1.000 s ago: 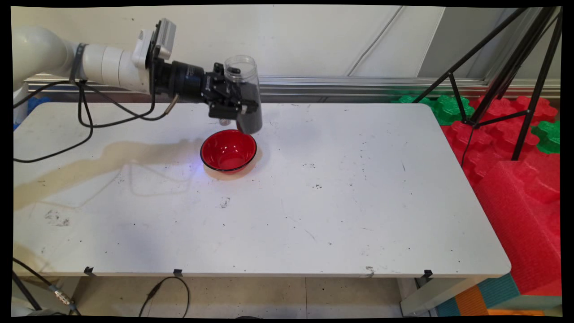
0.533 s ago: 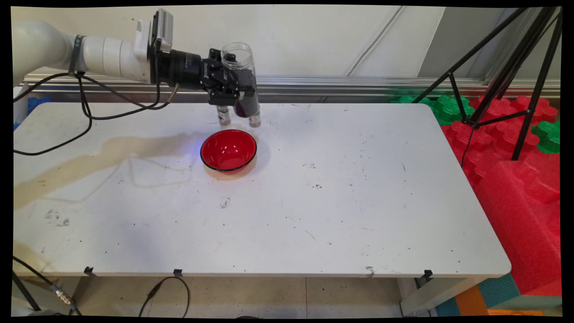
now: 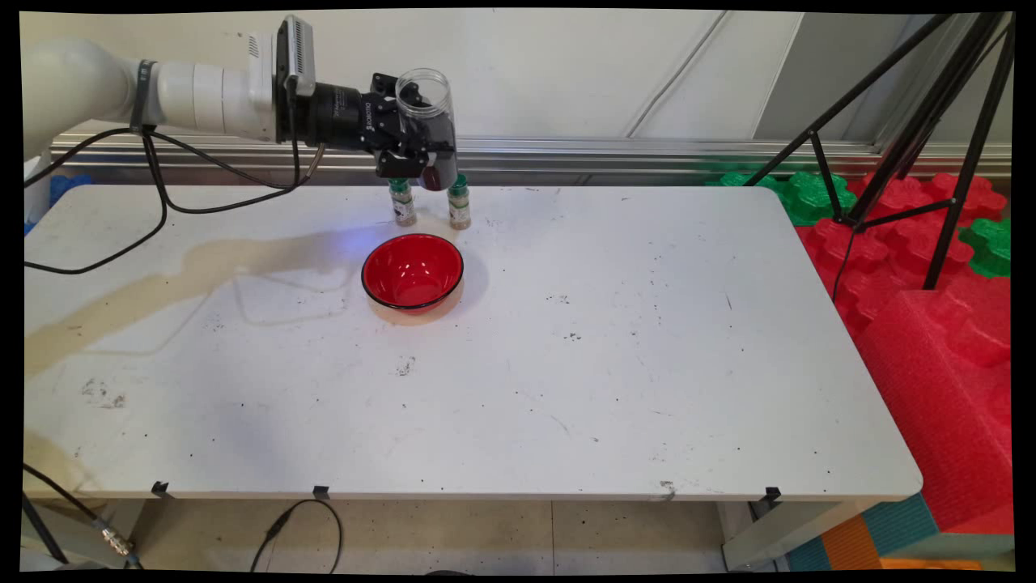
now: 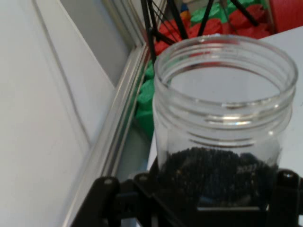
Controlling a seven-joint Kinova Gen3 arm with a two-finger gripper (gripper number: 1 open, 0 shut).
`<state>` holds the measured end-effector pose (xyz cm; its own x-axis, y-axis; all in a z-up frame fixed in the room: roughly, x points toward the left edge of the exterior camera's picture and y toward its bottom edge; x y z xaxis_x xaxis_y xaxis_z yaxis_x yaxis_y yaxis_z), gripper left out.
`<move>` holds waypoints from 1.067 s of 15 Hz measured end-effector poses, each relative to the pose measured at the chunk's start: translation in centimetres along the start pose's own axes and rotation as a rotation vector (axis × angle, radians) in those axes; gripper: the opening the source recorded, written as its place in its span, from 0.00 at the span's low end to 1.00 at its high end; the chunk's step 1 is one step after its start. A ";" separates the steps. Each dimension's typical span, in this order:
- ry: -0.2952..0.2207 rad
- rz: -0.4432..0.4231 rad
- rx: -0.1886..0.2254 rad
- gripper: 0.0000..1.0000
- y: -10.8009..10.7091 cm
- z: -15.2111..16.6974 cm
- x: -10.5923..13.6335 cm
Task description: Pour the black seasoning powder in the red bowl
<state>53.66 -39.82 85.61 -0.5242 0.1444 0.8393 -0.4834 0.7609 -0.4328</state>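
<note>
Gripping a clear plastic jar of dark granules [image 3: 429, 121], our black two-finger gripper [image 3: 413, 150] pinches it upright. We note the red bowl [image 3: 412, 271] below looks empty; nothing poured.

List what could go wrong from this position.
The claw holds an open jar of dark grains high above the table; with no lid on, a tilt could spill them outside the red bowl. Two small green-capped bottles stand right below the jar, so coming down here might knock them over.
</note>
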 end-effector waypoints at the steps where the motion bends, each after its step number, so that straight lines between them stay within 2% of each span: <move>1: -0.004 0.020 0.009 0.00 -0.2 0.0 -0.3; 6: -0.015 0.127 0.050 0.00 -0.8 0.1 -1.3; 10: -0.036 0.248 0.082 0.00 -1.2 0.2 -2.5; 16: -0.063 0.407 0.106 0.00 -1.3 0.4 -3.9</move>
<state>56.04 -41.58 82.76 -0.7271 0.3784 0.5729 -0.2959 0.5802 -0.7588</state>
